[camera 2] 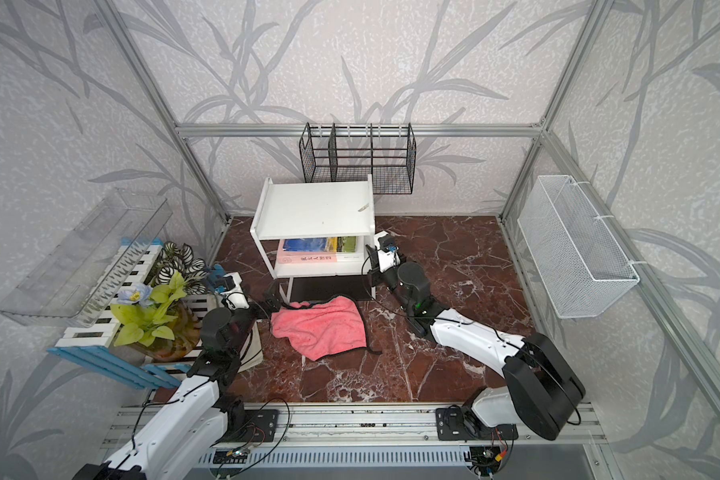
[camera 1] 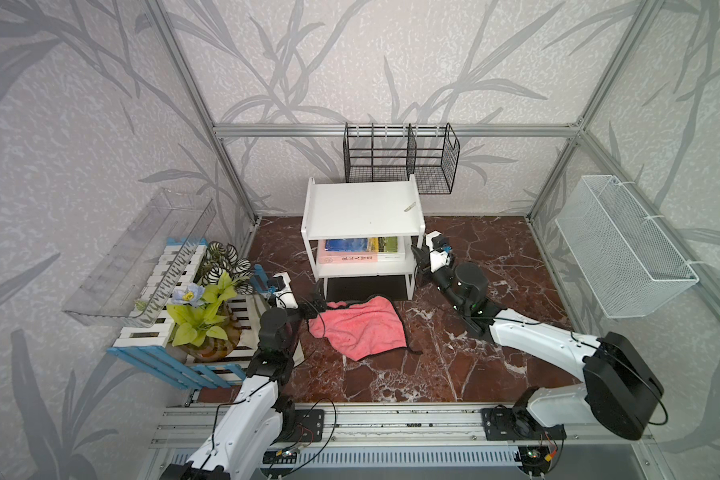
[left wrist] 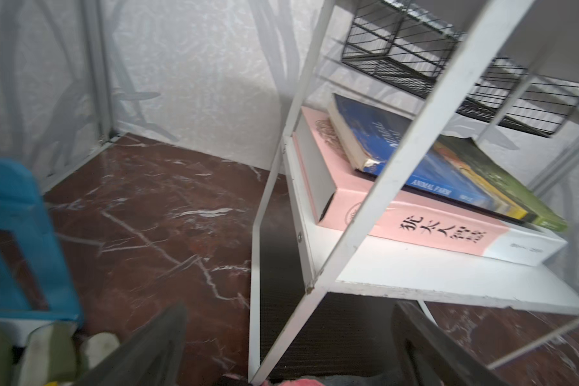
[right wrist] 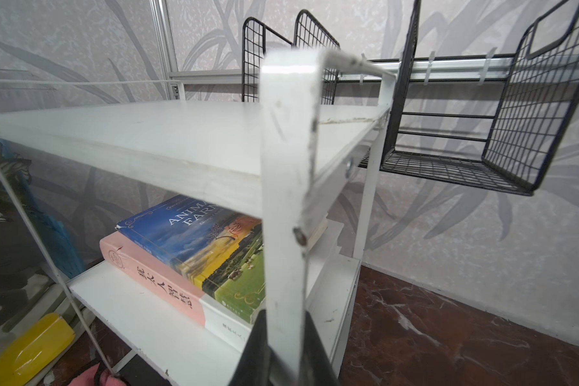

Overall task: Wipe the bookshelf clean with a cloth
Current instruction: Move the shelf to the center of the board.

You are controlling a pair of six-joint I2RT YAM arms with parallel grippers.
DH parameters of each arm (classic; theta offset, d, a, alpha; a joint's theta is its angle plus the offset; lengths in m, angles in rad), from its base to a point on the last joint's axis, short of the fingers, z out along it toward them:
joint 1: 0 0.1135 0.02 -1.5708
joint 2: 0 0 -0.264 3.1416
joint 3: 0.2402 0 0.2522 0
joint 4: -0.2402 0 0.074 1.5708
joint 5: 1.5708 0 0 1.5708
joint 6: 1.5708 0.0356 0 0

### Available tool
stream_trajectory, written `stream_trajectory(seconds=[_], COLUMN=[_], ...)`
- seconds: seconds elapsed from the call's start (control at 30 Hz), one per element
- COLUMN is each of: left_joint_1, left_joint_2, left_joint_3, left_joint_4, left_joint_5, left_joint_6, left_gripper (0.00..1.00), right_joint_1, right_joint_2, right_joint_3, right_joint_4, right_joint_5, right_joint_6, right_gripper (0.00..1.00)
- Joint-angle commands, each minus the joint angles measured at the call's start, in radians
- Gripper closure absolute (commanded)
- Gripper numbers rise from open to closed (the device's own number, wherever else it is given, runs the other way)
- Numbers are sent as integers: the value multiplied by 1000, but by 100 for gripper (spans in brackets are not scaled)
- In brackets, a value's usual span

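The bookshelf [camera 1: 360, 208] stands at the back of the marble counter [camera 1: 495, 332], with books [camera 1: 362, 249] stacked on its lower board. The cloth [camera 1: 360, 326] lies crumpled just in front of the bookshelf. The right claw [camera 1: 419, 262] is clamped on the bookshelf's front right post. The left claw [camera 1: 316, 303], fingers spread apart, sits at the cloth's edge beside the front left leg.

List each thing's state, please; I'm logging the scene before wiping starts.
bookshelf, upright, a scrap on its top board.
books, stacked flat on the lower board.
cloth, crumpled on the floor, not held.
left gripper, open, at the cloth's edge.
right gripper, shut on the bookshelf's front post.
black wire rack, empty.
white mesh basket, empty.
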Motion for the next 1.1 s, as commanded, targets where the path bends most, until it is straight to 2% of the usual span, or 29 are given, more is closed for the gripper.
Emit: stream_trajectory(seconds=[0.0, 0.2, 0.3, 0.47, 0.6, 0.77, 0.87, 1.07], left_joint_1=[-5, -23, -52, -89, -106, -114, -139, -155], left_joint_2=[34, 212, 283, 433, 506, 582, 613, 648], left_joint_3=[19, 126, 163, 267, 299, 352, 383, 417], left_joint_4=[112, 130, 178, 167, 190, 193, 193, 183], left_joint_5=[177, 295, 316, 369, 374, 385, 397, 321], left_joint_6=[48, 55, 54, 81, 81, 81, 85, 96], left_gripper=[4, 28, 40, 68, 74, 100, 100, 100], right_joint_1=[-98, -213, -254, -271, -274, -300, -321, -358], right_joint_2=[-59, -110, -108, -97, -114, -135, -149, -103], right_joint_3=[-51, -90, -97, -105, -127, -146, -159, -122], right_joint_4=[-97, -148, -157, -159, -152, -160, -153, -168], right_joint_5=[79, -5, -38, -29, -15, 6, -5, -92], right_joint_6=[4, 10, -2, -11, -1, -6, -4, -11], right_gripper=[100, 100, 100, 100, 100, 100, 100, 100])
